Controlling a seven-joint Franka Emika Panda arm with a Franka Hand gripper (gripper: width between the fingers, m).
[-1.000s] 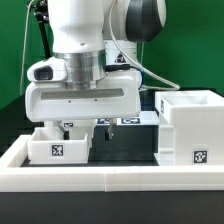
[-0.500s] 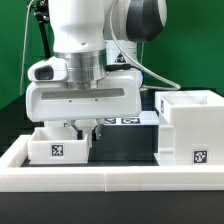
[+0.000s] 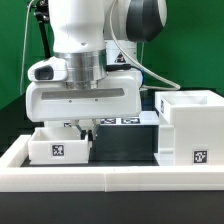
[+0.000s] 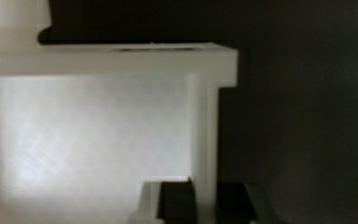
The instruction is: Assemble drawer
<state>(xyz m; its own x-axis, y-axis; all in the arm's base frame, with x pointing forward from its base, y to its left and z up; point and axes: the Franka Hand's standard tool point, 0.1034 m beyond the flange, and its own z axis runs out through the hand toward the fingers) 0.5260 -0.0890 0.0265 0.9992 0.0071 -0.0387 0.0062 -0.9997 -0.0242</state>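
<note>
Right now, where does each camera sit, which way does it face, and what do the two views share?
Exterior view: off the arm, low in front of the border wall, facing the arm. It shows the small tray, the tall housing, and the robot's wrist with the gripper hanging over the tray's right wall.
Wrist view: on the wrist, looking along the fingers. The blurred fingertips show against white plastic and dark table.
Shared: the gripper and, most likely, the small tray.
</note>
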